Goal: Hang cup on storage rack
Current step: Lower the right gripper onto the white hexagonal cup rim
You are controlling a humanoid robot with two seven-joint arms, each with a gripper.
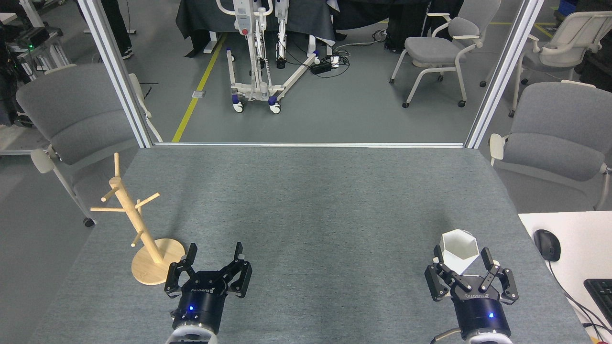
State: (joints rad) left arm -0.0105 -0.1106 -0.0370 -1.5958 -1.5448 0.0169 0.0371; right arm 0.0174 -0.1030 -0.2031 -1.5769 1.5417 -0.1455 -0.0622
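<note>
The white faceted cup (pixel 459 248) stands upright on the grey table at the near right, its hexagonal mouth facing up. My right gripper (pixel 462 254) is open just in front of it, with a finger on either side of the cup's near lower part; contact cannot be made out. The wooden storage rack (pixel 130 210) stands at the near left on its round disc base (pixel 152 268), and its pegs are bare. My left gripper (pixel 214 249) is open and holds nothing, just right of that base.
The grey table (pixel 306 200) ends at a metal frame at the back. A white desk with a mouse (pixel 547 244) and a keyboard (pixel 601 294) adjoins at the right. Grey chairs stand off both sides, and a wheeled lift stands on the floor beyond.
</note>
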